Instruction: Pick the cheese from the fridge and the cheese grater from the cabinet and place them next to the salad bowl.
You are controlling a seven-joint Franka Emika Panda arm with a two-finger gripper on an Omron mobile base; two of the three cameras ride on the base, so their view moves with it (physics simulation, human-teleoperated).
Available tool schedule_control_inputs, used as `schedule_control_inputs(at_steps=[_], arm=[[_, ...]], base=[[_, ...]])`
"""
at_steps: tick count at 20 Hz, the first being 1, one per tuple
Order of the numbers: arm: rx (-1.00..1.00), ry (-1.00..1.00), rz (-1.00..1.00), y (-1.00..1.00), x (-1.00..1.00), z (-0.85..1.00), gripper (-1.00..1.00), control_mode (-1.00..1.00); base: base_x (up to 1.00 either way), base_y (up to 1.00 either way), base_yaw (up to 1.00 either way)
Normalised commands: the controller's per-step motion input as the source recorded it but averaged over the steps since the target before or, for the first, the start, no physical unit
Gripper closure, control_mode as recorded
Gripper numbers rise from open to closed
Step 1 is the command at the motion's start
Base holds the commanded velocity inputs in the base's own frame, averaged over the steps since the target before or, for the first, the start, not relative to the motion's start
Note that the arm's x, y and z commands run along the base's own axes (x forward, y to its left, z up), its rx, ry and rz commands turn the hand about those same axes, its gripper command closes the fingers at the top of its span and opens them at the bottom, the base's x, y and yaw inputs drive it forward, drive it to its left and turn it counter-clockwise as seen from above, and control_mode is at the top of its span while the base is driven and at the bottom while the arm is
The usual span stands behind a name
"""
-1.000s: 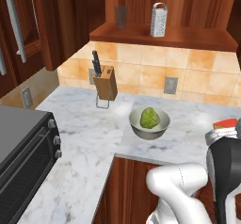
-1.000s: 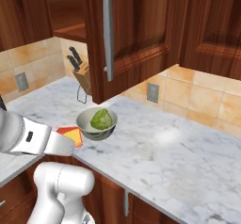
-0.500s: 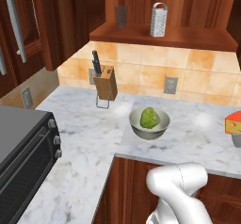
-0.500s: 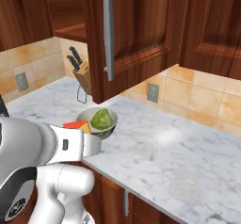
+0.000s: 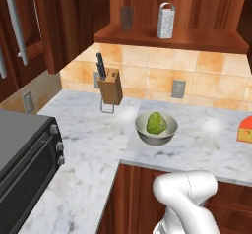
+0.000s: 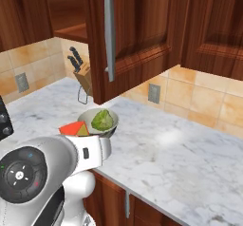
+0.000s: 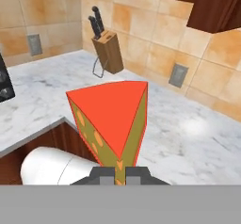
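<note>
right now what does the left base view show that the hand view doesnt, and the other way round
Left base view alone: the cheese grater and a dark cup on the cabinet shelf, and the salad bowl with lettuce.

Hand view alone: the claw shut on the cheese, with its red rind facing the camera.

Both: the cheese, at the left base view's right edge, the knife block by the tiled wall, a wall outlet, and the marble counter.

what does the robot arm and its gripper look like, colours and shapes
The arm is glossy white, built of rounded tubular links. One joint has a dark round cap with small coloured marks. The gripper ends in two small dark grey finger tips. No cables are visible.
</note>
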Motion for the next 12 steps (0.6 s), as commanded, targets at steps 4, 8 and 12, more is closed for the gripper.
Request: schedule_control_inputs(at_steps=[4,8,12], arm=[[0.0,-0.03,0.03,0.0,0.11,-0.24,1.0,-1.0],[0.0,0.0,0.0,0.0,0.28,-0.33,1.0,-1.0],[0.0,-0.03,0.0,0.0,0.19,-0.34,1.0,-1.0]], base=[[0.0,0.0,0.0],[0.0,0.0,0.0],[0.0,0.0,0.0]])
